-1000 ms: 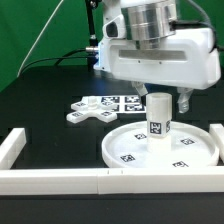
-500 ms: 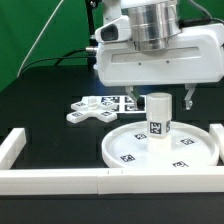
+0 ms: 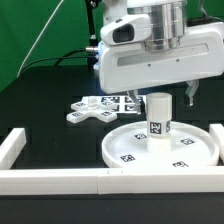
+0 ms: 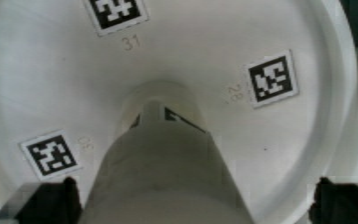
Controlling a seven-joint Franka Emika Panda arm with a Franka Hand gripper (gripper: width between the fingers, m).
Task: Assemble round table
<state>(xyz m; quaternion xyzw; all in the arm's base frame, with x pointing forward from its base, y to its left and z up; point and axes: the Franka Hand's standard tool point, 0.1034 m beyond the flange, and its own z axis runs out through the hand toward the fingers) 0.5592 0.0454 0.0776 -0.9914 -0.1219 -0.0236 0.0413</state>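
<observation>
Fingers (image 3: 190,97) are spread as wide as they go and hold nothing. Exterior view: they hang on either side of the top of the short leg (image 3: 158,118), which stands upright on the round disc (image 3: 112,146) on the worktop (image 3: 40,105); the cross base (image 3: 92,112) lies apart, towards that view's left. Wrist view: the short leg (image 4: 167,160) rises between both fingers (image 4: 48,200), untouched. I judge it light, stiff, slick plastic; I'd pinch its round sides near the top

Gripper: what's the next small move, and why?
Probably lower around the short leg's top to grasp it. The gripper is open and empty; the leg stands upright on the round disc, and the base lies loose, not yet fitted.
</observation>
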